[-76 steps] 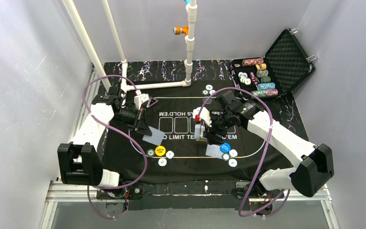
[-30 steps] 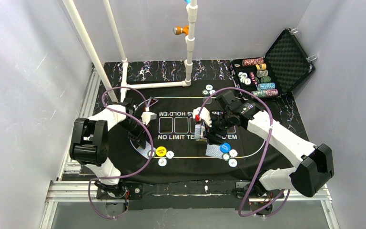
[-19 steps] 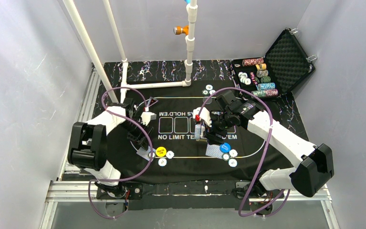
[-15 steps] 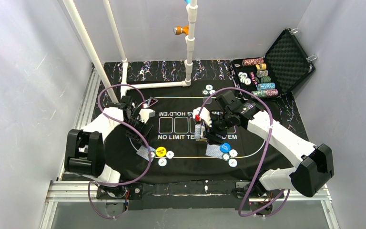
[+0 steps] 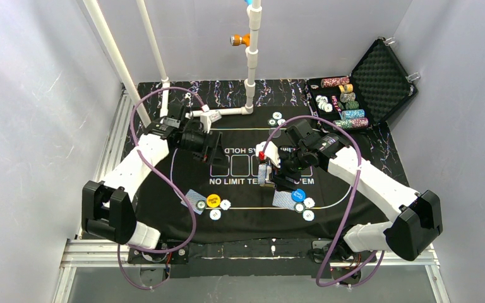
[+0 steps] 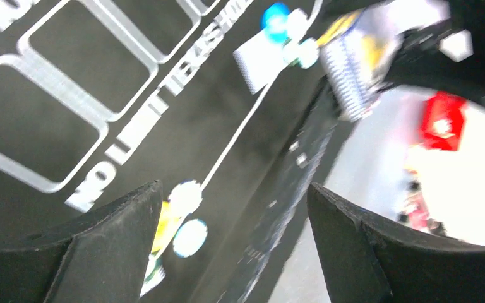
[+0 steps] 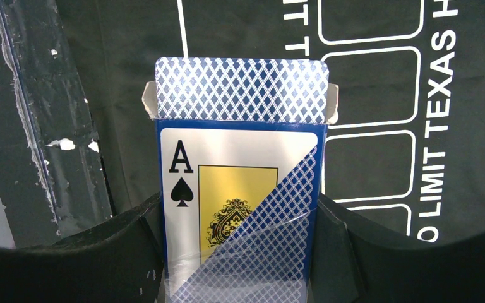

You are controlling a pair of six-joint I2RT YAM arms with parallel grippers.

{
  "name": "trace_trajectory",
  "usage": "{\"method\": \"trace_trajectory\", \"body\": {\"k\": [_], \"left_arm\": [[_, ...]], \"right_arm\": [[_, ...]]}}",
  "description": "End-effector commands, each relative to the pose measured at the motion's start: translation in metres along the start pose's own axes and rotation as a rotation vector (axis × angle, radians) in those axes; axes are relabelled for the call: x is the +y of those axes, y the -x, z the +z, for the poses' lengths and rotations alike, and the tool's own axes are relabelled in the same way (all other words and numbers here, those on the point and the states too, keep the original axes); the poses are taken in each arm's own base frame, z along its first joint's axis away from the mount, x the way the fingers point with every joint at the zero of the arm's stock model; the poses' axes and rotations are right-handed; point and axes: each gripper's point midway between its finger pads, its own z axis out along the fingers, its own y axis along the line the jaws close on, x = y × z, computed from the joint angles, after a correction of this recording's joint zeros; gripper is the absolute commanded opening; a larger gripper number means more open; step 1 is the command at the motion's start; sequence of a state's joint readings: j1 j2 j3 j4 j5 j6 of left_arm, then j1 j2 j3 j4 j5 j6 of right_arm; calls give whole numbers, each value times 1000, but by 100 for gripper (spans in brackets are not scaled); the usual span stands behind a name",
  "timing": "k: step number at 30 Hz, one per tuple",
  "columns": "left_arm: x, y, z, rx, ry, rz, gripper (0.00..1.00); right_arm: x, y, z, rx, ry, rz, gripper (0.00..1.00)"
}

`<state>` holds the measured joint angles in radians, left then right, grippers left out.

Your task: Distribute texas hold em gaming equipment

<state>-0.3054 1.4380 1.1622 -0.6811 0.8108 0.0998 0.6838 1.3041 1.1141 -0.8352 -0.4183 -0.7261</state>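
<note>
My right gripper (image 5: 270, 172) (image 7: 240, 252) is shut on a card box (image 7: 240, 202) showing an ace of spades, with blue-backed cards (image 7: 241, 88) sticking out of its open top. It hangs over the mat's middle. My left gripper (image 5: 216, 153) (image 6: 233, 246) is open and empty, raised above the mat's far left. A blue-backed card (image 5: 195, 200) lies flat beside the yellow button (image 5: 212, 201) (image 6: 164, 221), with white chips (image 5: 225, 204) and a green chip (image 5: 200, 204). Another card (image 5: 283, 200) lies by the blue button (image 5: 298, 195) (image 6: 276, 14) and its chips (image 5: 309, 215).
The black mat (image 5: 240, 218) covers the table's middle. An open foam-lined case (image 5: 385, 76) with chip stacks (image 5: 347, 104) stands at the back right. Three chips (image 5: 275, 118) lie at the mat's far edge. A white pipe frame (image 5: 251, 69) rises behind the left arm.
My left gripper opened and left the card beside the yellow button, then lifted away toward the far middle of the mat. The right arm and its box have not moved.
</note>
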Motion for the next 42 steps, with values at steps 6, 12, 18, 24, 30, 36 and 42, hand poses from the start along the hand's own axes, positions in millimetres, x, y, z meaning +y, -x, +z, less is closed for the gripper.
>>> {"method": "trace_trajectory", "body": {"k": [6, 12, 18, 24, 30, 36, 42], "left_arm": [[-88, 51, 41, -67, -374, -201, 85], [-100, 46, 75, -5, -374, -223, 82], [-91, 22, 100, 86, -359, -286, 71], [-83, 5, 100, 144, -322, -289, 44], [-74, 5, 85, 115, -322, -304, 41], [-85, 15, 68, 59, -366, -261, 43], [-94, 23, 67, 20, -411, -252, 54]], "right_arm": [[-6, 18, -10, -60, -55, -12, 1], [-7, 23, -14, -74, -57, -14, 1], [-6, 29, -18, -94, -50, -19, 1], [-3, 31, -22, -110, -46, -22, 1], [-2, 22, -20, -89, -53, -25, 1], [-2, 15, -17, -70, -59, -20, 1], [-3, 15, -15, -70, -57, -18, 1]]}}
